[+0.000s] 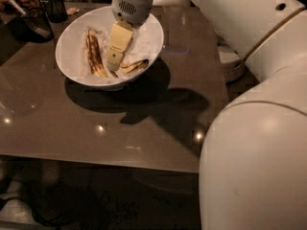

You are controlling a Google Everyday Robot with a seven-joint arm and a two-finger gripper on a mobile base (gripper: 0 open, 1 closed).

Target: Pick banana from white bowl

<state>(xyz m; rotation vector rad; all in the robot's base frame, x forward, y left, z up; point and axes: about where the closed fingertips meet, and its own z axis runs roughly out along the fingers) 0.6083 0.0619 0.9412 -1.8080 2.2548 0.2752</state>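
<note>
The white bowl [72, 42] stands on the brown table's far left part, lined with white paper. Inside, the banana [135, 65], a small yellow bunch with brown blotches, lies at the right front of the bowl. A single straighter, darker brown-streaked banana [93, 53] lies at the left. My gripper [113, 65] points down into the middle of the bowl, between the two, its tip right at the left end of the bunch. The gripper hides that end of the bunch.
My white arm fills the right side, above the table [144, 128]. Dark containers [33, 18] and a dark cup [56, 7] stand at the back left. A white round object [231, 61] sits off the table's right edge.
</note>
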